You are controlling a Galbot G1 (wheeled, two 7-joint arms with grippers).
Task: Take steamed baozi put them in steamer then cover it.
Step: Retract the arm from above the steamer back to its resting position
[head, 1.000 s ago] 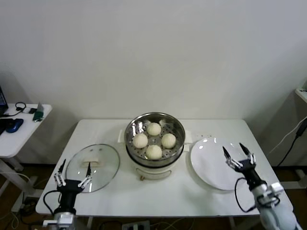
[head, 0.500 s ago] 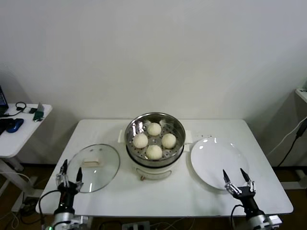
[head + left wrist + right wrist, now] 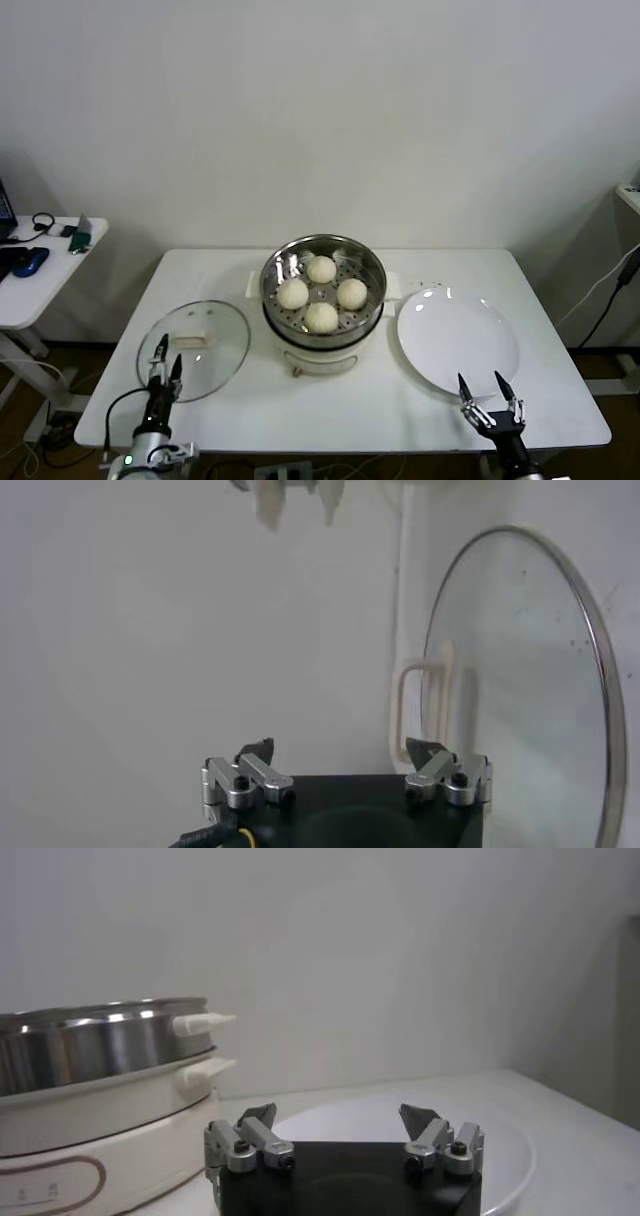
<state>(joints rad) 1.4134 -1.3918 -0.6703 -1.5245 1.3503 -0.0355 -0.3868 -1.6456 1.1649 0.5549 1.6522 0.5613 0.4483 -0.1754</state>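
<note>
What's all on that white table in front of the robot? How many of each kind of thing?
Steamed baozi: 4, all inside the steamer
Steamer: 1
Glass cover: 1, lying flat on the table left of the steamer
White plate: 1, right of the steamer
Total: 7

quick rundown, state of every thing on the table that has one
steamed baozi: all four sit in the steamer tray
steamer: uncovered, on its white base
cover: off, lying flat on the table left of the steamer
plate: bare, right of the steamer
left gripper: open, holding nothing, at the cover's near edge
right gripper: open, holding nothing, at the plate's near edge
</note>
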